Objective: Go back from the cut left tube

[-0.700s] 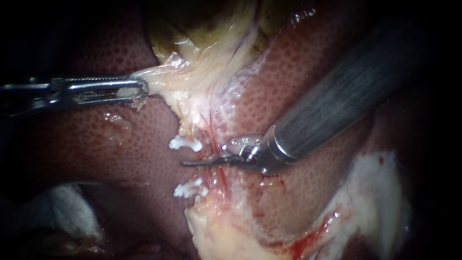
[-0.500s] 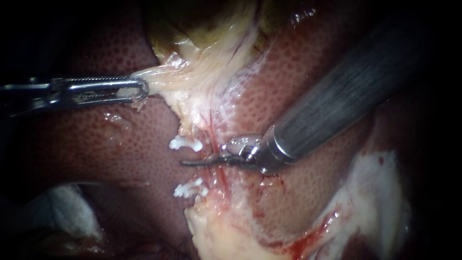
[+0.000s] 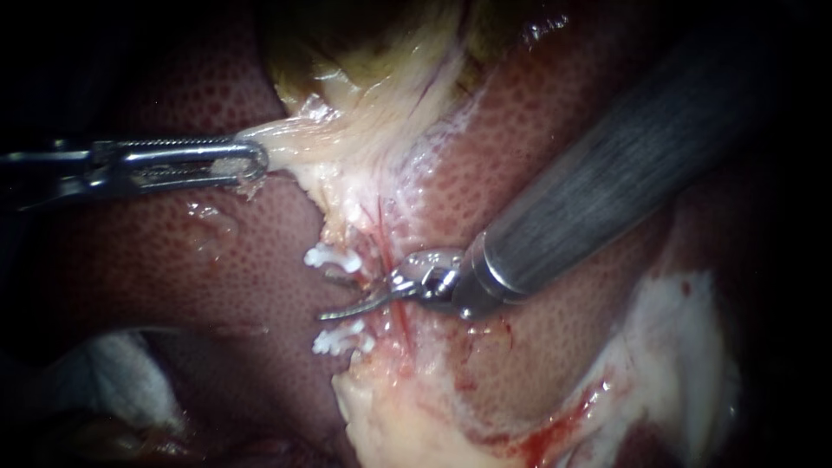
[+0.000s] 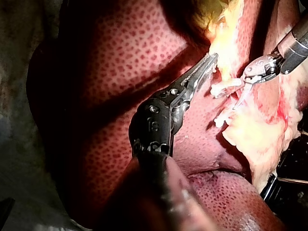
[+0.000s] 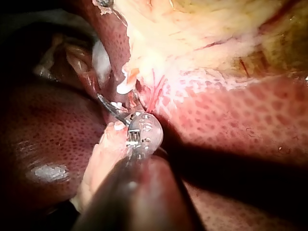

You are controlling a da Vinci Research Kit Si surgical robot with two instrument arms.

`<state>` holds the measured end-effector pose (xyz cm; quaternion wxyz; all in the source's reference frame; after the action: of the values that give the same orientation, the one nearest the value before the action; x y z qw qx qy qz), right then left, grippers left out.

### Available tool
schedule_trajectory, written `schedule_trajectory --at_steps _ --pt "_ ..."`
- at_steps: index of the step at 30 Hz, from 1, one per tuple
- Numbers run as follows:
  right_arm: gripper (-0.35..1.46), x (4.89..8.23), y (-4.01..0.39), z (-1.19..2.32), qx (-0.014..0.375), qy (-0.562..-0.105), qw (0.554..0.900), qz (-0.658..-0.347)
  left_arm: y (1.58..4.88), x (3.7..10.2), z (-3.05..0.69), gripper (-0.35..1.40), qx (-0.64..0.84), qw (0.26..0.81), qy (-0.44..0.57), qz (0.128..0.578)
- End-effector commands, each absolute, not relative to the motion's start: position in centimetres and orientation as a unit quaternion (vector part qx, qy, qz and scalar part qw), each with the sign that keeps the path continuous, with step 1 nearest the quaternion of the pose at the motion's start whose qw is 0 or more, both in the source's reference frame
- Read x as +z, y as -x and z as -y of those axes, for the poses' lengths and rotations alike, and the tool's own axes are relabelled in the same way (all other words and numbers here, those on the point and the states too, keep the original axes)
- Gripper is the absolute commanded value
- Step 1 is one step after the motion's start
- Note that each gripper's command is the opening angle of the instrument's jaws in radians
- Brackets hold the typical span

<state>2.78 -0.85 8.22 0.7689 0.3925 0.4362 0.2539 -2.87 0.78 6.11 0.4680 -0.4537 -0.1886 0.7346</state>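
Two instruments, left instrument (image 3: pixel 256 162) and right instrument (image 3: pixel 326 297); two white clips, upper clip (image 3: pixel 334 258) and lower clip (image 3: pixel 342 340); one liver (image 3: pixel 156 269); one gallbladder (image 3: pixel 364 61).

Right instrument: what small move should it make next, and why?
Probably draw the right instrument straight back along its shaft: its tip lies between the upper clip and the lower clip, and the left instrument holds the pale tissue.
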Motion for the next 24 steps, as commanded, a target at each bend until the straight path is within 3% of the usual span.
schedule_trajectory --at_steps 1,6,13,24 --pt "1.33 8.22 -2.78 0.86 0.253 -0.393 0.769 -0.436 2.87 6.11 -0.78 -0.35 0.735 0.468 0.454 0.189" --pt "1.4 8.18 -2.71 0.91 0.235 -0.385 0.775 -0.444 2.86 6.12 -0.78 -0.35 0.735 0.468 0.454 0.189" --pt "1.43 8.06 -2.38 1.0 0.159 -0.35 0.793 -0.473 2.86 6.12 -0.78 -0.35 0.735 0.468 0.454 0.189" --pt "1.43 7.65 -1.5 0.65 0.143 -0.285 0.815 -0.485 2.86 6.14 -0.79 -0.35 0.735 0.468 0.454 0.189"
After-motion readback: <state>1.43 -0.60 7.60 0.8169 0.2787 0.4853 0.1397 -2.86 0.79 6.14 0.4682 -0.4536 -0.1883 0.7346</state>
